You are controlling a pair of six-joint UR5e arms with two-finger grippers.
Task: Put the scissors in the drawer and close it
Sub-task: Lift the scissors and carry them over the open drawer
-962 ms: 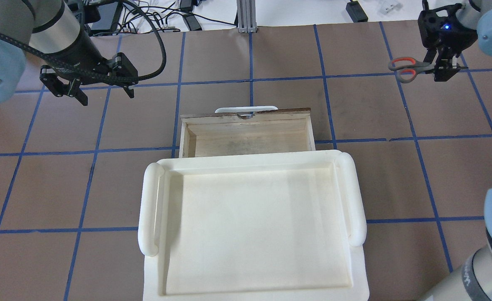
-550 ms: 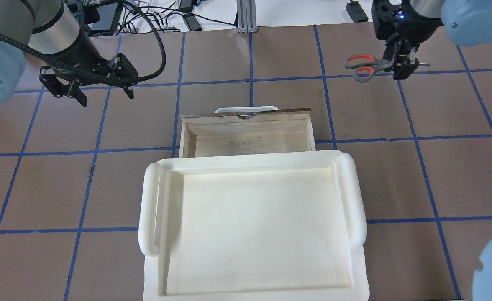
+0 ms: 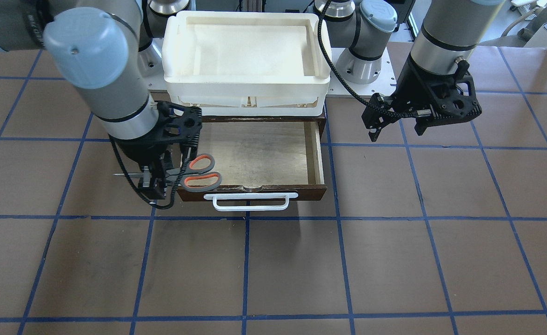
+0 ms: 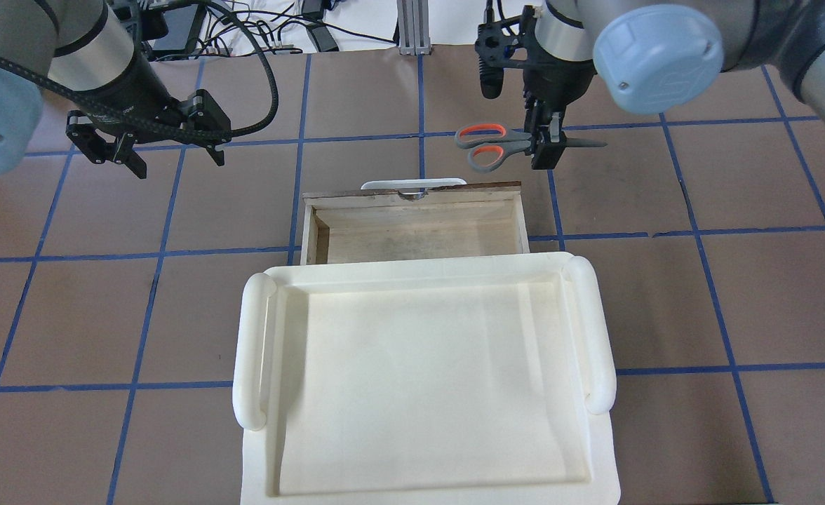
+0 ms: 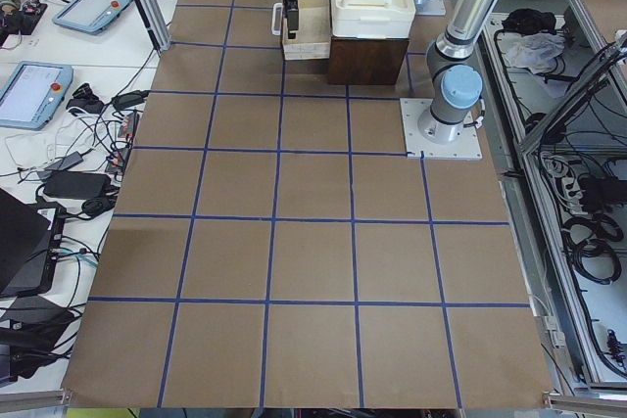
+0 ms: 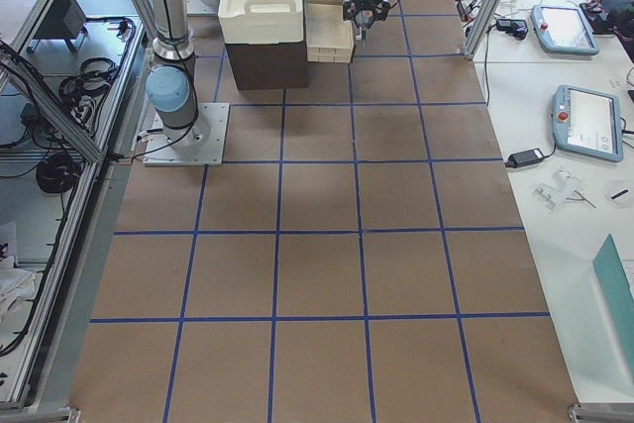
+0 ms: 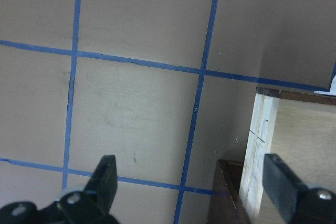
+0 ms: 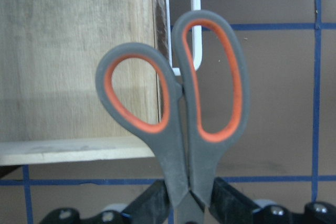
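My right gripper is shut on the scissors, gripping just behind the grey, orange-lined handles, with the dark blades pointing away from the drawer. It holds them level in the air over the open drawer's front corner. In the front view the gripper has the scissors' handles over that corner. In the right wrist view one loop of the scissors is over the pale drawer floor. My left gripper is open and empty, to the left of the drawer; it also shows in the left wrist view.
A white plastic tray sits on the dark cabinet above the drawer's rear part. The drawer's white bar handle sticks out at its front. The table is brown with blue tape lines. Cables lie beyond the far edge.
My right arm has swung left with the scissors, from the far right of the table to the drawer's front corner. The left arm has not moved.
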